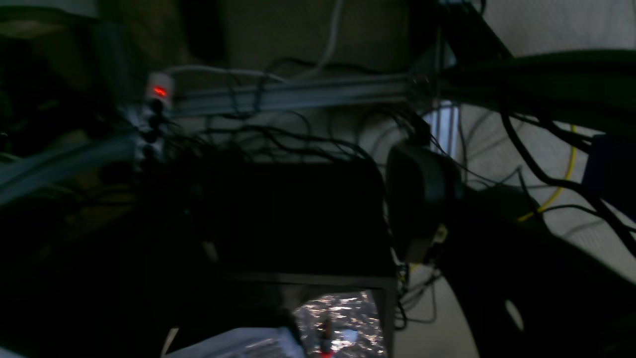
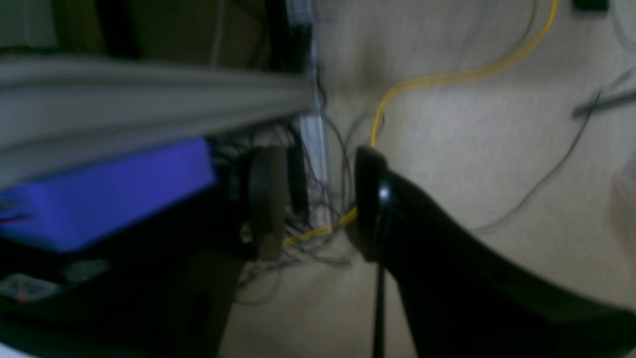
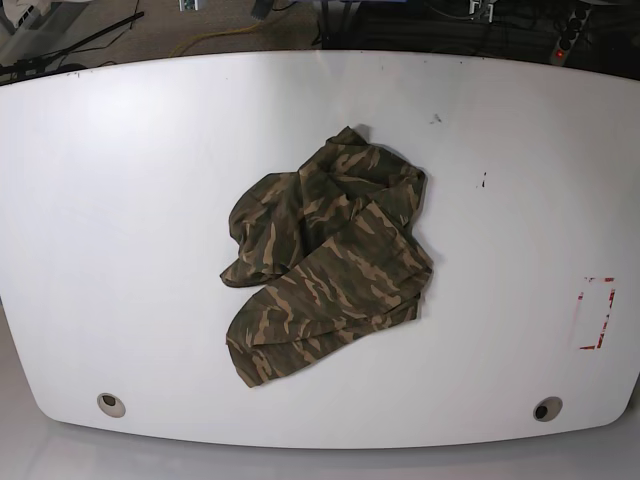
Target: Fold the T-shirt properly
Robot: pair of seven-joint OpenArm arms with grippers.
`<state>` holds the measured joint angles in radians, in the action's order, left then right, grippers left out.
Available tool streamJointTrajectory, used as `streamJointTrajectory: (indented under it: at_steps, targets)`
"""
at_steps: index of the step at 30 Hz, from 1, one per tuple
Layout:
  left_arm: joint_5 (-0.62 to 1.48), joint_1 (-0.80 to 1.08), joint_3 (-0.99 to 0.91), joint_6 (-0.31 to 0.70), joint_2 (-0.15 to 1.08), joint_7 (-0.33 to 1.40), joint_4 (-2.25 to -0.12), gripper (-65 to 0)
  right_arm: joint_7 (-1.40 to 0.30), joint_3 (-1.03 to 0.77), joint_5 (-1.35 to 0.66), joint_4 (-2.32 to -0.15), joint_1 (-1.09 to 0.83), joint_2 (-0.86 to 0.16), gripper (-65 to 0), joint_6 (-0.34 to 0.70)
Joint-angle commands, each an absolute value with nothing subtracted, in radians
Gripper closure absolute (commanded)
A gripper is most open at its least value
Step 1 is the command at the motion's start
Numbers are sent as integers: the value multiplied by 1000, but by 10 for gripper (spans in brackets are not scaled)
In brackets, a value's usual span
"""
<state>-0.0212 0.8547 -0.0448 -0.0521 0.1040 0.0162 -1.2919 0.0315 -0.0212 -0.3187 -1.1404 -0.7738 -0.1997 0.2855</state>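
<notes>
The camouflage T-shirt lies crumpled in a heap near the middle of the white table, in the base view only. Neither arm shows in the base view. Both wrist cameras point off the table at floor and cables. In the right wrist view, my right gripper shows two dark fingers standing apart with nothing between them. In the left wrist view, one dark finger of my left gripper shows. The other is lost in shadow, so its state is unclear.
Red tape marks sit near the table's right edge. Two round holes are at the front corners. Off the table are a lit power strip, a metal rail, a yellow cable and a blue box.
</notes>
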Motion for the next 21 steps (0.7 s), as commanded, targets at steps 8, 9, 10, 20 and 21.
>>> streamJointTrajectory:
  at_steps: [8, 9, 10, 20, 21]
  targets:
    - [-19, 1067, -136, -58, 107, 5, -1659, -404, 5, -44, -332, -1492, -995, -265, -209, 292]
    - [-19, 1093, -145, -58, 105, 5, -1710, -404, 5, -65, -332, -1535, -1029, -263, -209, 292]
    - [-19, 1109, -150, -58, 105, 5, -1735, -404, 5, -79, -332, -1558, -1046, -260, -209, 292]
    - [-18, 1260, -217, -58, 84, 4, -2005, -404, 5, -196, -332, -1853, -1205, -254, -209, 300]
    - [-18, 1268, -225, -58, 73, 1, -2011, -404, 5, -205, -334, -1876, -1214, -254, -209, 300]
